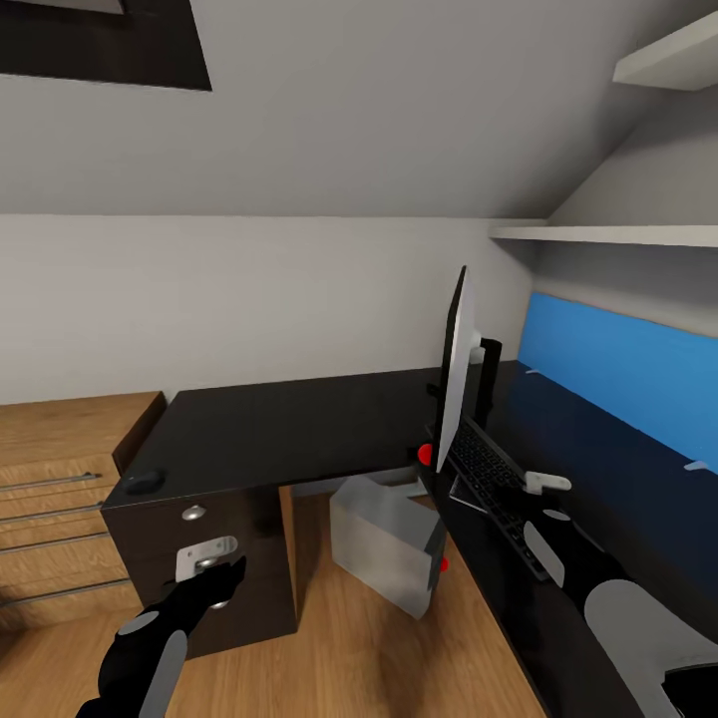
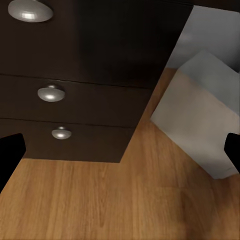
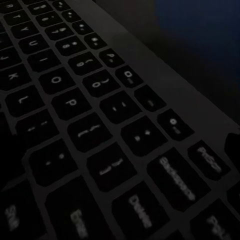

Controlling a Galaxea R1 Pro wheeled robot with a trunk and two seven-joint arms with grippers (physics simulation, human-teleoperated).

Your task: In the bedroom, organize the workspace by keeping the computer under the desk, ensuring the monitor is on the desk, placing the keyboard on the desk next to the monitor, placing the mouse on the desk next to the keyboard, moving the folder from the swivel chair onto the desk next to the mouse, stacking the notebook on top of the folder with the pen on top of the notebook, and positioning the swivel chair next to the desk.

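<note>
Keyboard (image 3: 90, 130) keys sit right under my right gripper (image 1: 546, 483), jaw state unclear, long axis running away toward the monitor (image 1: 456, 371); left gripper (image 2: 120, 155) spread, far off.

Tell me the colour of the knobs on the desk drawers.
Silver, seen best in the left wrist view: the knobs on dark drawers.
</note>
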